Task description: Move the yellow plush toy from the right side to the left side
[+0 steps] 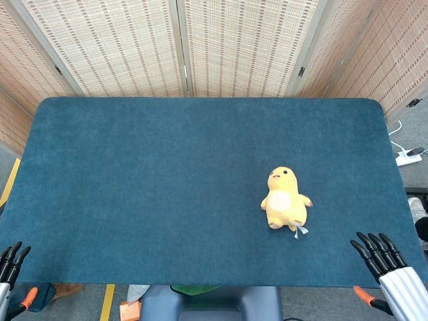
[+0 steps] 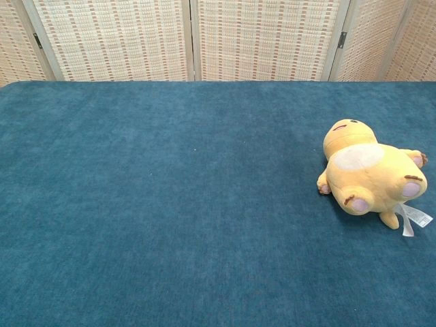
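Down at the near right corner, my right hand [image 1: 381, 254] hovers just off the edge of the blue surface [image 1: 147, 187], its dark fingers apart and straight, holding nothing. My left hand [image 1: 12, 262] sits at the opposite near corner, also off the edge, fingers extended and slightly spread, empty as well. Neither hand shows in the chest view. The yellow plush toy [image 1: 285, 199] lies on its back on the right half of the surface, well apart from my right hand, head toward the far side and feet toward me, a white tag [image 2: 413, 219] trailing from its lower end. Beyond the surface stands a woven folding screen [image 1: 227, 47].
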You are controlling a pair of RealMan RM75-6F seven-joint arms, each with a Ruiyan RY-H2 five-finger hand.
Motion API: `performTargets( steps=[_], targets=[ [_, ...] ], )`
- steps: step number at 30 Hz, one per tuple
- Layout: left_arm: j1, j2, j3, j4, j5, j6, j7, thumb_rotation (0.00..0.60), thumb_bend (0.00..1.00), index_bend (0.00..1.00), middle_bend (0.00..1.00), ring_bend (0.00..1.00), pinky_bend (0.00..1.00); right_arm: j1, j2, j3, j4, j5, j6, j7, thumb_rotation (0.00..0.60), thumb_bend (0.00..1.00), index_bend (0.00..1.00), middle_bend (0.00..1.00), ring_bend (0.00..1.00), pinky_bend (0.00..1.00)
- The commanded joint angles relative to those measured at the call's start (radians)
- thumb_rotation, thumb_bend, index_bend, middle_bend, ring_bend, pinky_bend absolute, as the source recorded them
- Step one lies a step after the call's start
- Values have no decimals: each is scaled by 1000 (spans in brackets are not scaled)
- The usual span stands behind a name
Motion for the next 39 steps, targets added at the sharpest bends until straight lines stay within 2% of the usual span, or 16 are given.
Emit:
performTargets(
  steps=[1, 5, 9, 13, 17, 20, 25, 30, 31, 32, 33, 34, 35, 36, 38, 39],
  targets=[
    [0, -2, 0, -1, 1, -1, 4, 600, 302, 0, 0, 0, 175, 8, -1, 4, -4, 9, -17, -5, 600, 112, 0, 0, 0, 0],
    [-2, -1, -2, -5, 1, -3, 9, 600, 301, 0, 0, 0, 175, 39, -25, 19, -13, 24, -75, -30, 600, 112, 0, 0, 0, 0],
    [-9, 2, -13, -9, -19, -16, 10, 600, 302, 0, 0, 0, 175, 112, -65, 58, -42, 45, -188, -81, 600, 112, 0, 0, 0, 0],
    [-22, 8, -25, -18, -43, -39, 3, 600, 302, 0, 0, 0, 175, 223, -103, 136, -119, 149, -373, -157, 600, 126, 0, 0, 0, 0],
    [-31, 13, -32, -23, -71, -66, -9, 600, 302, 0, 0, 0, 174, 318, -161, 204, -142, 290, -555, -272, 600, 129, 0, 0, 0, 0],
    [-39, 18, -39, -23, -97, -89, -25, 600, 302, 0, 0, 0, 175, 376, -219, 248, -118, 398, -653, -348, 600, 133, 0, 0, 0, 0],
    [-54, 25, -53, -26, -140, -127, -44, 600, 301, 0, 0, 0, 175, 461, -308, 284, -26, 506, -765, -389, 600, 144, 0, 0, 0, 0],
    [-67, 26, -63, -28, -157, -148, -43, 600, 302, 0, 0, 0, 179, 507, -372, 294, 52, 552, -792, -424, 600, 181, 0, 0, 0, 2],
    [-70, 26, -65, -30, -163, -154, -40, 600, 302, 0, 0, 0, 180, 512, -379, 293, 64, 555, -786, -434, 600, 200, 0, 0, 0, 30],
    [-73, 26, -66, -31, -167, -159, -38, 600, 302, 0, 0, 0, 181, 513, -384, 294, 74, 551, -773, -440, 600, 245, 12, 38, 33, 178],
    [-75, 26, -67, -31, -172, -166, -37, 600, 301, 0, 0, 0, 181, 511, -397, 296, 87, 542, -743, -441, 600, 294, 91, 152, 146, 384],
    [-77, 26, -68, -32, -176, -171, -35, 600, 301, 0, 0, 0, 181, 509, -406, 294, 96, 533, -725, -432, 600, 336, 176, 261, 255, 538],
    [-79, 26, -69, -32, -179, -176, -34, 600, 301, 0, 0, 0, 181, 509, -414, 290, 106, 520, -709, -420, 600, 397, 339, 446, 438, 723],
    [-82, 27, -69, -33, -184, -183, -34, 600, 301, 0, 0, 0, 181, 512, -423, 282, 124, 493, -691, -404, 600, 454, 495, 591, 577, 828],
    [-86, 29, -69, -34, -189, -192, -36, 600, 301, 0, 0, 0, 182, 519, -431, 265, 146, 443, -668, -354, 600, 543, 648, 712, 680, 909],
    [-87, 29, -70, -35, -192, -196, -37, 600, 302, 0, 0, 0, 182, 522, -438, 258, 158, 416, -649, -329, 600, 577, 684, 736, 703, 929]
  ],
)
